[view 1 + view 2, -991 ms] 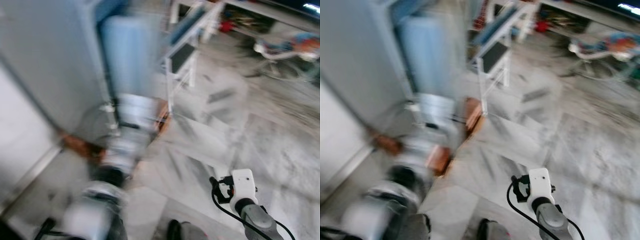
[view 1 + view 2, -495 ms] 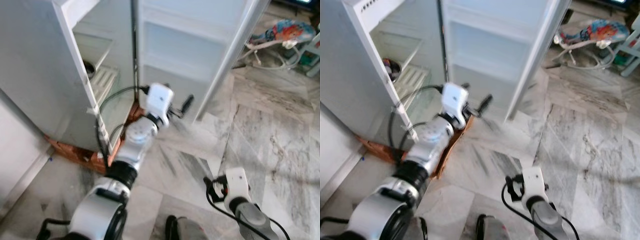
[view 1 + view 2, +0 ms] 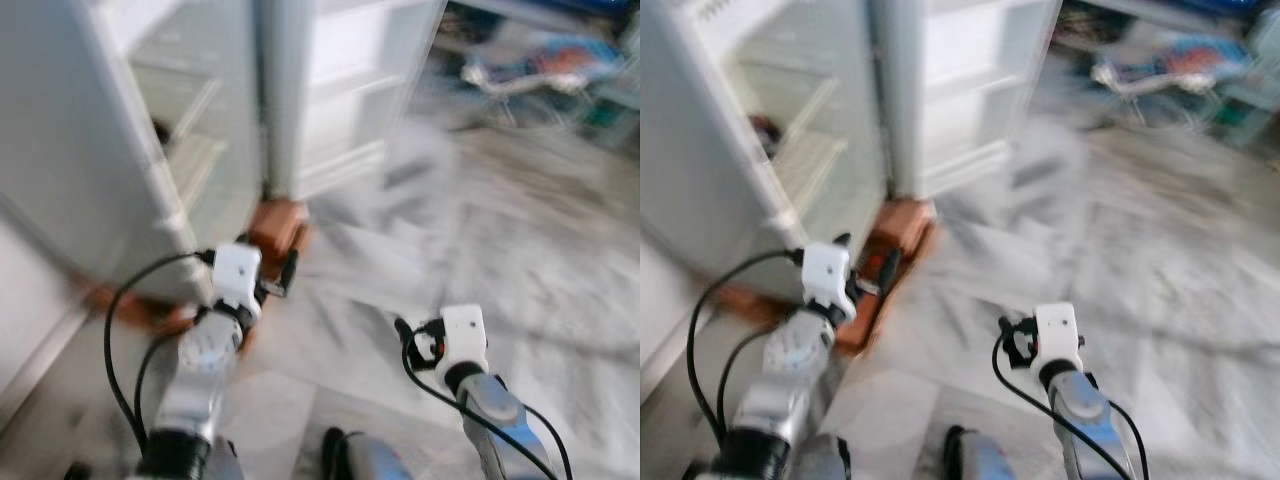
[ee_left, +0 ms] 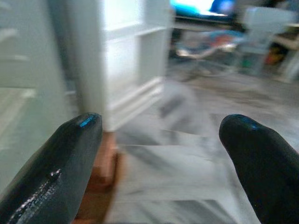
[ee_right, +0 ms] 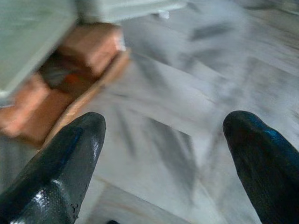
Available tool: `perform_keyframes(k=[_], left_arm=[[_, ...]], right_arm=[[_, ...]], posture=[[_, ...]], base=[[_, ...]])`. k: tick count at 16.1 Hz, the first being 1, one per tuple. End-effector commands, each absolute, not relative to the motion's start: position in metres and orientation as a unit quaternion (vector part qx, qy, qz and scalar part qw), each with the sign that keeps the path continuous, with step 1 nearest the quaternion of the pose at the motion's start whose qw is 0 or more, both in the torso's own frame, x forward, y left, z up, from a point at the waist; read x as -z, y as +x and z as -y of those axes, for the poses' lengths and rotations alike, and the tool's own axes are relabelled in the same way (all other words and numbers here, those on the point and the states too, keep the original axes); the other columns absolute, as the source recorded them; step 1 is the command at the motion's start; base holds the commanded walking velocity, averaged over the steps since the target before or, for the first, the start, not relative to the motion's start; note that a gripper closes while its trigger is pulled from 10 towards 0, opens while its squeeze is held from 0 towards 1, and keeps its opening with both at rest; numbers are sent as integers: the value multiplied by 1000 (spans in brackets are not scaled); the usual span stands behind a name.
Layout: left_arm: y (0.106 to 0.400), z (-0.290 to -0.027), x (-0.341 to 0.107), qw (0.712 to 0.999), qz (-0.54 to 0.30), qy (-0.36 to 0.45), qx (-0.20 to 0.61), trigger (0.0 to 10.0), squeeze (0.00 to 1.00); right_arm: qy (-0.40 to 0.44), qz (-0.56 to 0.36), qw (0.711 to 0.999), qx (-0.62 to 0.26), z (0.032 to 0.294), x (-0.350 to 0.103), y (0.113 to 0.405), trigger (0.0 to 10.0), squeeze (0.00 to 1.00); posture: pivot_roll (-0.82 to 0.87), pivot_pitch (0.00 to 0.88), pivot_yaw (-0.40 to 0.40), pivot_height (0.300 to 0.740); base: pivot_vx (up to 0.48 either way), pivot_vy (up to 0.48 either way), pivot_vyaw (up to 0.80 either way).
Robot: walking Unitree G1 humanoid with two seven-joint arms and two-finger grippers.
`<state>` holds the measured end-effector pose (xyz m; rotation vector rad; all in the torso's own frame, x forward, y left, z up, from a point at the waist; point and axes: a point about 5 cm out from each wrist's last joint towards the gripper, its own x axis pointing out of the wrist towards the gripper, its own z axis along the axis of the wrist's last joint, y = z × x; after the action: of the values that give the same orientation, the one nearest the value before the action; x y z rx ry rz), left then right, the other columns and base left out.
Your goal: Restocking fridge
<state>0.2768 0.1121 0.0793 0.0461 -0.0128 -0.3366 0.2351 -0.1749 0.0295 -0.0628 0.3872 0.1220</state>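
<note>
**Empty hands in front of the open fridge**

I am looking down from the robot's head, and the picture is blurry, so I think we are walking or turning. Closest to me are my two silver arms. The right gripper (image 5: 161, 149) hangs low over the floor. In its wrist view, its two rounded black fingers stand wide apart with nothing between them. The left gripper (image 4: 161, 140) is a bit farther out, near the bottom of the fridge. Its shiny black fingers are spread wide too, and it carries nothing.

The floor (image 3: 520, 230) is smooth grey stone with darker streaks, like marble. Just past the left gripper sit some brown brick-like blocks (image 3: 280, 222) under the fridge.

The fridge (image 3: 70, 160) is up on my left. It is a tall white box with flat, hard sides. Its door (image 3: 970, 80) is swung open, showing moulded white shelves on its inner side. Inside I see a pale shelf (image 3: 800, 160) and a small dark round thing (image 3: 762, 130) that I cannot name.

Far away there is something colourful (image 3: 540, 60) on the floor, too blurry to tell.

I think the job is only started. The fridge is open, but I hold no food, so picking things up and putting them on the shelves is left.
</note>
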Motion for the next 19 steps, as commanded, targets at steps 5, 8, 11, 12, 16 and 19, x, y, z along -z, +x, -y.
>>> perform_keyframes(k=[5,8,11,12,16,19], left_arm=[[267,-150,-69,994,-34,35,95,10000,0],[269,-150,-70,994,-36,40,96,10000,0],[269,-147,-70,994,-40,35,95,10000,0],[269,-144,-69,994,-42,33,96,10000,0],[273,-142,-68,995,-41,44,80,10000,0],[277,-157,-66,997,-49,63,25,10000,0]], right_arm=[[-40,-165,983,-69,162,-38,252,10000,0],[-32,-157,986,-55,166,-40,259,10000,0],[-22,-152,987,-44,166,-39,262,10000,0],[-21,-149,988,-45,165,-40,262,10000,0],[-21,-142,989,-42,168,-39,261,10000,0],[-11,-135,991,-23,177,-38,257,10000,0]], posture=[[114,164,-86,740],[121,164,-80,740],[129,156,-81,740],[128,149,-82,740],[129,138,-84,740],[128,136,-80,740]], base=[[321,-344,-800],[368,-304,-800],[381,-284,-727],[382,-281,-506],[273,-127,0],[0,0,0]])
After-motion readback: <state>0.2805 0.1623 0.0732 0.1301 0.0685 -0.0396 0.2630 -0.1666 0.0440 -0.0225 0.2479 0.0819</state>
